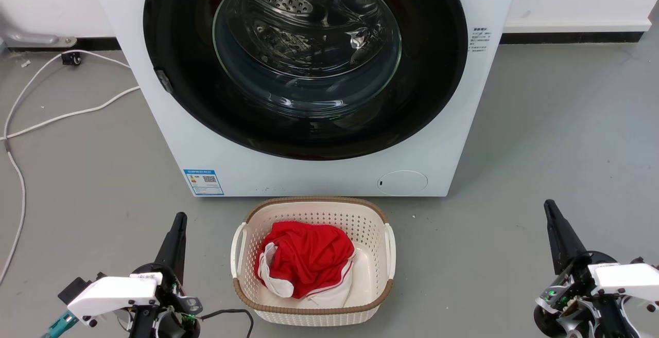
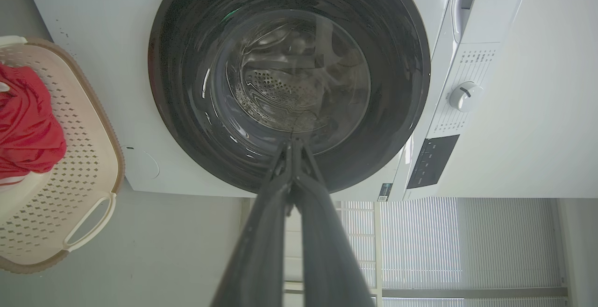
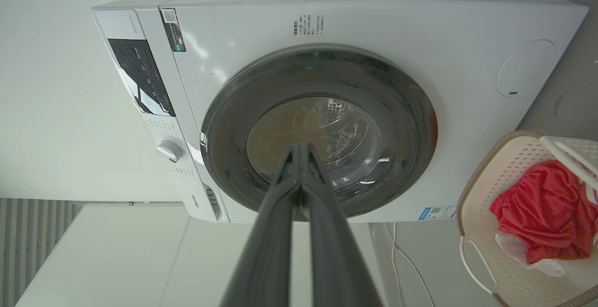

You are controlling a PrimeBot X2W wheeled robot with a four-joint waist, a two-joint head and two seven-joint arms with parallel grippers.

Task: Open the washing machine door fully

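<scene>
- While the washing machine door [image 1: 306, 60] is sitting shut on the machine front, the approach is pending.
- Left gripper [image 1: 179, 220] and right gripper [image 1: 550, 208] are holding jaws together.
- Next move is calling for reaching its left-edge notch [image 1: 163, 81], possibly the handle.

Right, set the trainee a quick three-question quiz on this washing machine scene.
1. True or false: the washing machine door is closed against the machine.
2. What lies in the basket? A) a red garment B) a blue towel C) shoes
3. Fill in: the jaws of both arms are ___ and hold nothing.

Key: 1 true; 2 A; 3 shut.
</scene>
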